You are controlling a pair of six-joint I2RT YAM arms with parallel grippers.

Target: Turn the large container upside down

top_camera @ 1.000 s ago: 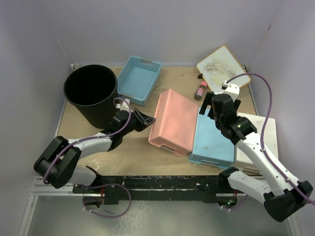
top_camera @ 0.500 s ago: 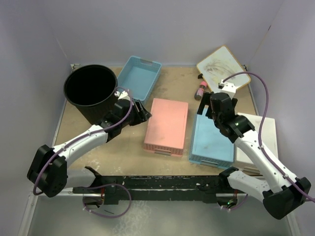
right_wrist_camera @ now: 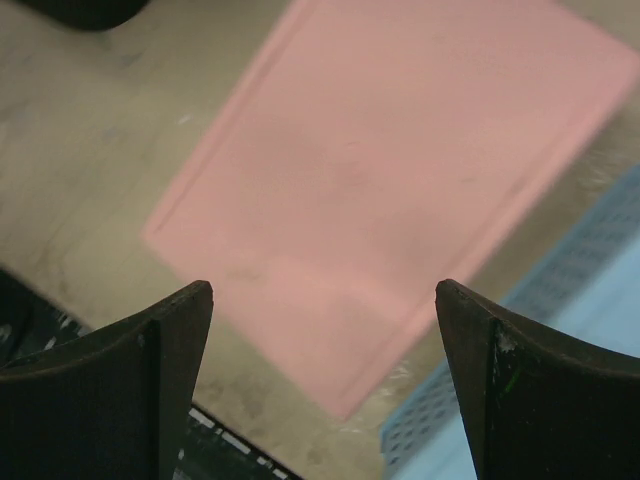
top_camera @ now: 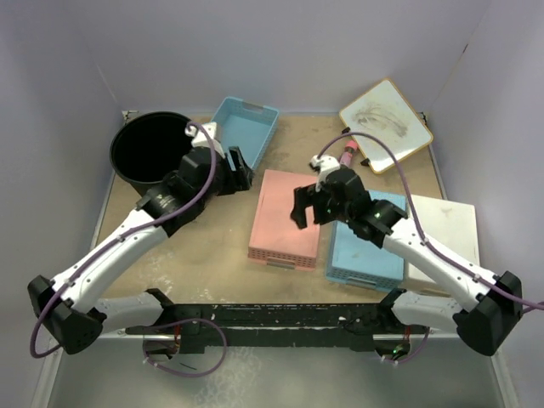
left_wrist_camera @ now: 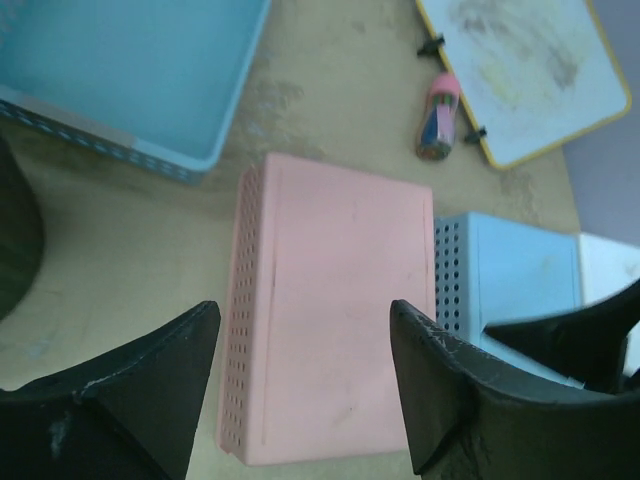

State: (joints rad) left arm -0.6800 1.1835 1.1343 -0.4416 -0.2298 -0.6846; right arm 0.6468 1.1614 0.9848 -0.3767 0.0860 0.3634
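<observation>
Fixed overhead view from behind; both wrist views close, downward, all sharing the pink basket (top_camera: 276, 219).

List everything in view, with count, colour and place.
large container: one, black, upright, far left.
open basket: one, light blue, far centre, beside the container.
pink basket: one, pink, overturned, centre.
overturned blue basket: one, light blue, right of the pink one.
white basket: one, white, right edge.
whiteboard: one, white with yellow frame, far right.
small tube: one, pink, beside the whiteboard.
table: one, tan.
left pincer: black, open, near the container.
right pincer: black, open, over the pink basket.
</observation>
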